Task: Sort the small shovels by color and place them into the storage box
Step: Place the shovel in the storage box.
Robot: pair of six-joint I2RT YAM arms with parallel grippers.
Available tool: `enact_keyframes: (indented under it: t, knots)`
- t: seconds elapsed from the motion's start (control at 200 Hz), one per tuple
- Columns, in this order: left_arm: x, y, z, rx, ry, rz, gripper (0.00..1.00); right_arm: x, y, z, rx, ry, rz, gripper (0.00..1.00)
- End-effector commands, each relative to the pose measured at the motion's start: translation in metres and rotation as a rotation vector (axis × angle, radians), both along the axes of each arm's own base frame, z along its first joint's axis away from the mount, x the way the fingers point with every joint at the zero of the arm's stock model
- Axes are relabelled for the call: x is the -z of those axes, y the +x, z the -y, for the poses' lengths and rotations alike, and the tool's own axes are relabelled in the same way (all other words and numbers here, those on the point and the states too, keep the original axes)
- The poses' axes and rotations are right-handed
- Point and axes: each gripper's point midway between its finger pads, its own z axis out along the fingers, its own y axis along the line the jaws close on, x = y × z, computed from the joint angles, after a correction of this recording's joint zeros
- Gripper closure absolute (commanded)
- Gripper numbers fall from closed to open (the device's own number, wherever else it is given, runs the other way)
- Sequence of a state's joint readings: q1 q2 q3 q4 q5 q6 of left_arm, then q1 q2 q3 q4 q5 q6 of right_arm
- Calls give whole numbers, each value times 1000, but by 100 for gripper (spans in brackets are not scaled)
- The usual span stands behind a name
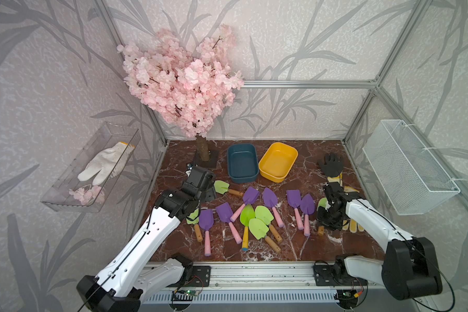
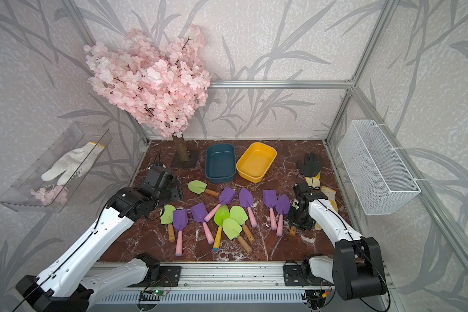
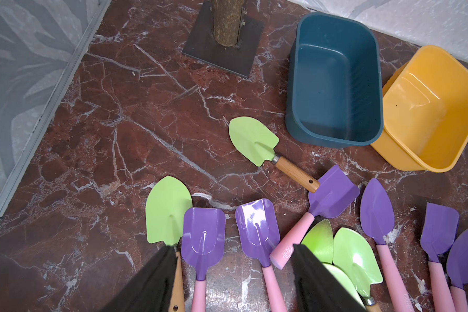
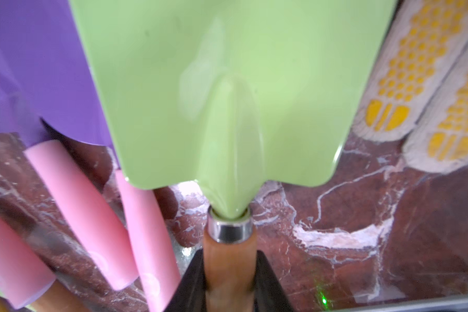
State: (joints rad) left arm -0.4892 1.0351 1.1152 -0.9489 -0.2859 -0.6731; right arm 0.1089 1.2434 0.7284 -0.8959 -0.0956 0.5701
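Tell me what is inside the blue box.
Nothing shows inside the blue box: its bare floor is visible in the left wrist view and in both top views. Only a narrow strip behind its near wall is hidden.

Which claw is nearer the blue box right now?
Left. The left claw hangs open above the shovels on the tree side, short of the blue box. The right claw is farther off, shut on the wooden handle of a green shovel beside the dotted gloves.
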Motion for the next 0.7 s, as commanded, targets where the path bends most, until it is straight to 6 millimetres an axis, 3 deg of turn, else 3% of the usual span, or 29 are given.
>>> enact_keyframes:
  t: [0.0, 0.34, 0.515, 0.695]
  knots:
    - [0, -1, -2, -6, 4, 8, 29, -22, 10, 1, 7, -3, 41, 74]
    - [-5, 3, 0, 5, 13, 12, 28, -82, 65, -9, -17, 27, 133, 74]
    - [-8, 6, 1, 15, 27, 11, 28, -114, 111, -20, -65, 20, 189, 74]
    - [-16, 12, 1, 20, 56, 13, 28, -131, 159, -42, -48, 26, 261, 75]
